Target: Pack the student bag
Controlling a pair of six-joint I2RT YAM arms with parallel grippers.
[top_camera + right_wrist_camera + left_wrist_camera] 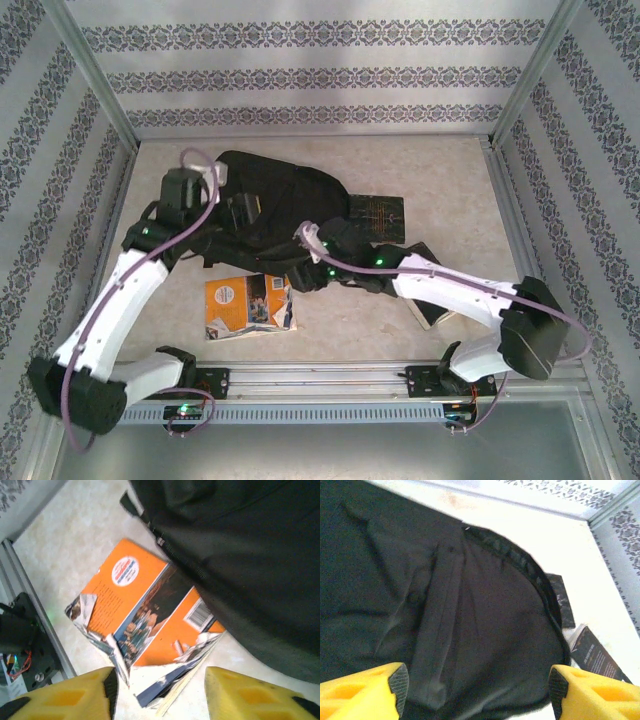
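The student bag (285, 200) is a black fabric backpack lying flat at the middle of the table. My left gripper (237, 214) hovers over its left part. In the left wrist view the yellow fingers (365, 690) stand wide apart, the left gripper (479, 690) open, with the bag's folded cloth (470, 630) below and nothing pinched. An orange, torn book (248, 305) lies just in front of the bag. My right gripper (157, 692) is open, its fingertips on either side of the book's ragged near corner (165, 680), beside the bag's zip edge (200, 575).
A dark book (378, 214) lies against the bag's right side, and in the left wrist view two dark books (595, 655) show past the bag's rim. Another book (436, 314) lies partly under my right forearm. An aluminium rail (320, 378) borders the near edge, and patterned walls enclose the table.
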